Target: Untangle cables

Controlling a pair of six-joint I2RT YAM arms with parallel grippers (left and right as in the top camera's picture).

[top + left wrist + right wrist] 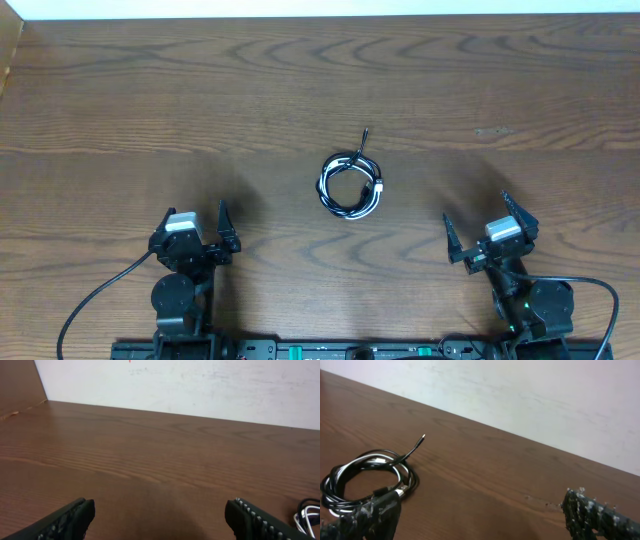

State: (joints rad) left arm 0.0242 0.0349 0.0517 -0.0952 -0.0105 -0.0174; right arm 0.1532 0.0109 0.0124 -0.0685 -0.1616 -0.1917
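Overhead: looking straight down on whole table [320, 90]. Wrist views: low, close to its surface, facing far wall [200, 385]. Shared across all three: cable coil [351, 186].

We see the wooden worktop [300, 90] lit evenly and fairly brightly from above, with no harsh glare on the grain. The only shadows are soft, blurred ones on the wood just beyond the left fingers [223, 217] and the right fingers [450, 234], and a faint one hugging the coil of cables [351, 186]. In both wrist views we find the pale wall [200, 385] bright but not washed out, while the dark fingers at the bottom edge look slightly soft and the wood between them darkens into shadow.
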